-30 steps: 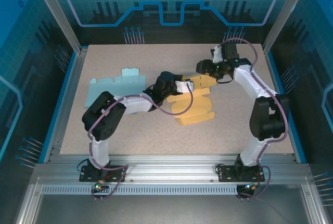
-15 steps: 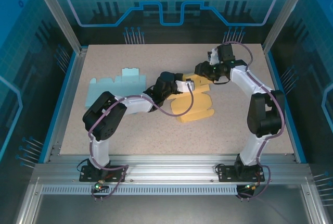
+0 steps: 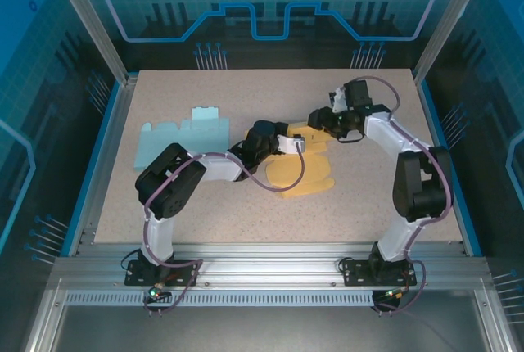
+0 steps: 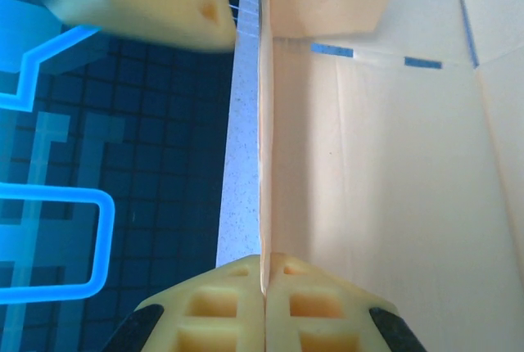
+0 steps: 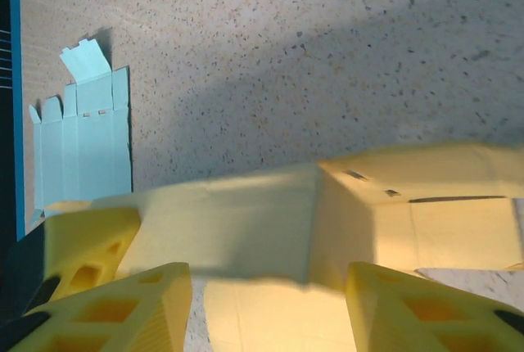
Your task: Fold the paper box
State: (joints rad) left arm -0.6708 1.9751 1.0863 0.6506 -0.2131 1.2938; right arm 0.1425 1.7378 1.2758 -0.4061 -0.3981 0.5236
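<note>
Yellow paper box (image 3: 304, 170), mid-table, partly folded; left gripper (image 4: 264, 274) clamped on its upright wall edge; right gripper (image 5: 268, 280) jaws apart, straddling its far side. Flat blue box blank (image 3: 182, 137), far left

lt-blue flat carton blank (image 3: 182, 135) | on table (image 3: 368, 205) L side | lying flat
</note>
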